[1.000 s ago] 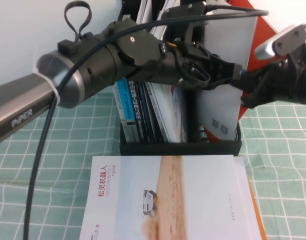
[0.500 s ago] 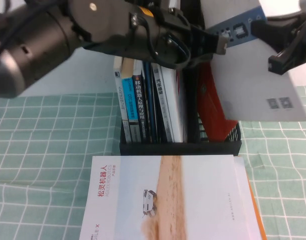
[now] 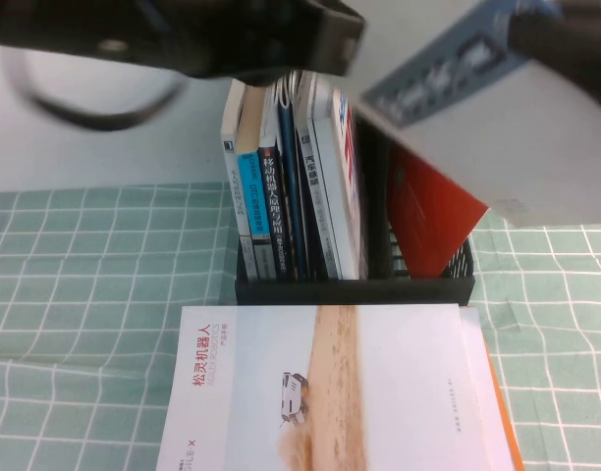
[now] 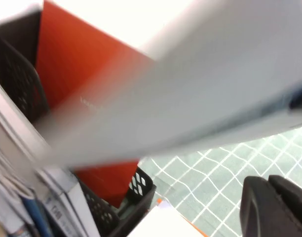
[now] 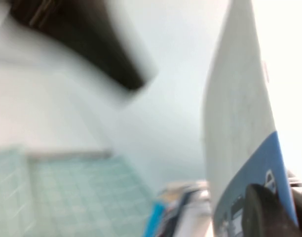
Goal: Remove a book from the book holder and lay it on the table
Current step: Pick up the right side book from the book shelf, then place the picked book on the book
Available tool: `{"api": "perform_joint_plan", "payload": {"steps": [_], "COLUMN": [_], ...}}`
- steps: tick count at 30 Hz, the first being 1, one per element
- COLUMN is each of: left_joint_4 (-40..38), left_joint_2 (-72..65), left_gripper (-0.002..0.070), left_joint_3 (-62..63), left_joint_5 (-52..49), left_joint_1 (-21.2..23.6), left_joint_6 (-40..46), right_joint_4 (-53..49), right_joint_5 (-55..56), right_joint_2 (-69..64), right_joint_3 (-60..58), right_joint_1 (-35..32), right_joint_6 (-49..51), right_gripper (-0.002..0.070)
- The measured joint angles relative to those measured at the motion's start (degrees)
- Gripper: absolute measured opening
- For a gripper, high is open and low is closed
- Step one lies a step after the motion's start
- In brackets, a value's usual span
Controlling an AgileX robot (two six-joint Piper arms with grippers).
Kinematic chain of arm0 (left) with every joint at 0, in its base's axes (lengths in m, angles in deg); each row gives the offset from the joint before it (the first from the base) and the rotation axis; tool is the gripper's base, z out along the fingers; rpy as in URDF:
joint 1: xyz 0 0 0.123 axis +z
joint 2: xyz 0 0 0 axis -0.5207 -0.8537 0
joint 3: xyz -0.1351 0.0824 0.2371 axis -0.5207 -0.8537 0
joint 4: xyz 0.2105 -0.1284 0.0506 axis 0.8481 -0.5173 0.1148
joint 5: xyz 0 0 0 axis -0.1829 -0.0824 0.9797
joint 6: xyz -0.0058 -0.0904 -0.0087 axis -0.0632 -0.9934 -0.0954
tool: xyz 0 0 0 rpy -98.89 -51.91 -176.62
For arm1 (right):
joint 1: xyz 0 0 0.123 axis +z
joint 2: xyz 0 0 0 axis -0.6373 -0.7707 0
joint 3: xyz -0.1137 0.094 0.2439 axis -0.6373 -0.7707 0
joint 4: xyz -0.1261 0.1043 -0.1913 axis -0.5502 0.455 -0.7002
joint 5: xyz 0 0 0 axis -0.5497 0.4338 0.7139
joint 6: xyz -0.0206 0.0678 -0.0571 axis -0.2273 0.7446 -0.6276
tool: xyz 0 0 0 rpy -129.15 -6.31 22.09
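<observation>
The closed right gripper holds the thin, flat book (image 3: 458, 108).

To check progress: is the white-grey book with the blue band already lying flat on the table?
No, the book hangs tilted in the air above the book holder, not on the table.

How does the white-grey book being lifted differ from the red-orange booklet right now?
The book is up in the air, clear of the book holder; the red-orange booklet stands in the holder's right slot. The book is white-grey with a slate-blue band; the booklet is plain red-orange. The right gripper is shut on the book; nothing holds the booklet. Both are thin softcovers and tilted.
</observation>
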Motion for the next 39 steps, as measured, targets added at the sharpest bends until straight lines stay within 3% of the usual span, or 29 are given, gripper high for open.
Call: {"api": "perform_joint_plan", "payload": {"steps": [5, 10, 19, 24, 32, 39], "left_joint_4": [2.71, 3.33, 4.59, 4.59, 6.60, 7.02], "left_joint_2": [7.63, 13.29, 16.89, 17.20, 18.11, 18.11], "left_gripper": [0.0000, 0.0000, 0.0000, 0.0000, 0.0000, 0.0000], "left_joint_3": [0.04, 0.13, 0.13, -3.01, -11.91, -16.69], "left_joint_5": [-4.00, -10.19, -18.99, -20.13, -18.49, -16.03], "left_joint_1": [0.00, 0.00, 0.00, 0.00, 0.00, 0.00], "left_joint_6": [-0.25, -0.70, -0.13, -0.01, -0.01, -0.34], "right_joint_4": [-12.69, -19.14, -32.57, -35.40, -35.52, -35.25], "right_joint_5": [-8.28, -9.98, 0.54, 13.33, 28.58, 22.87], "right_joint_2": [1.36, 1.48, -1.88, -7.98, -13.95, -18.75], "right_joint_3": [0.00, -0.10, -2.18, -2.20, -2.20, -2.20], "right_joint_1": [0.30, 5.60, 23.19, 31.58, 34.18, 34.49], "right_joint_6": [4.10, 3.76, 3.52, 0.79, -9.61, -4.97], "right_gripper": [0.0008, 0.0008, 0.0008, 0.0008, 0.0008, 0.0008]}}
